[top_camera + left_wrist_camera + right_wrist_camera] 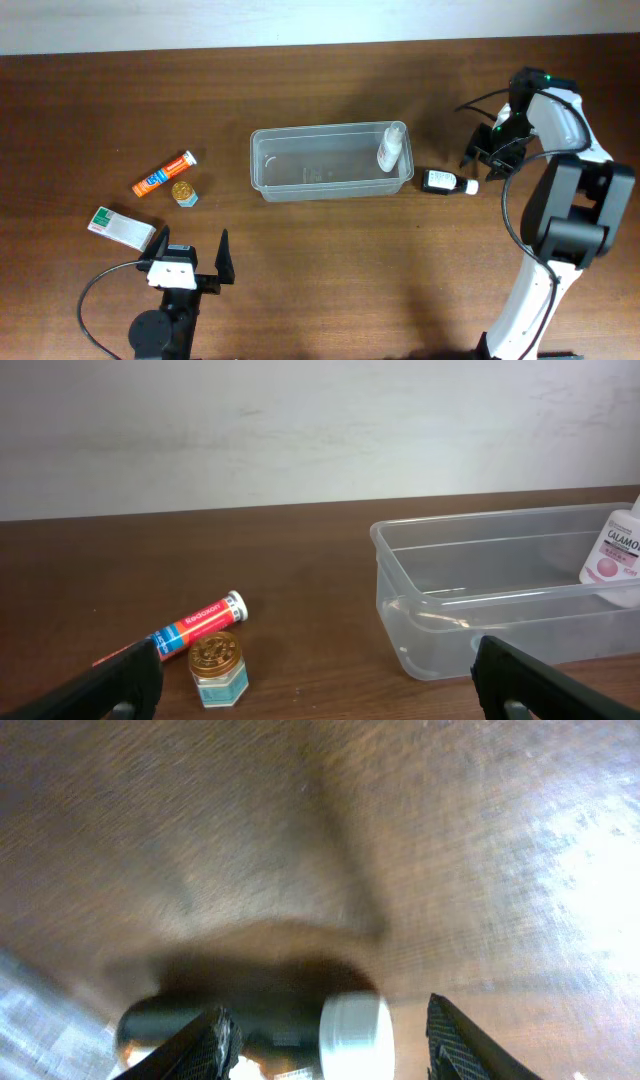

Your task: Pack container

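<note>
Brown table (320, 270), container (320, 191) with white bottle (392, 148)

I record a dark brown, wood-grained tabletop (330, 280). The container (320, 131) is clear, colourless plastic. I note a white bottle (392, 148) with pink label, an orange-red tube (165, 174) with white cap, a gold-lidded pale blue jar (184, 192), a white-and-green box (122, 228), and a dark bottle (446, 182) with white cap.

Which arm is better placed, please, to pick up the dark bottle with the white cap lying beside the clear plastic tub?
The right: its open fingers are close to the dark white-capped bottle, seen between them in the wrist view. The left arm's fingers stand far off.
</note>
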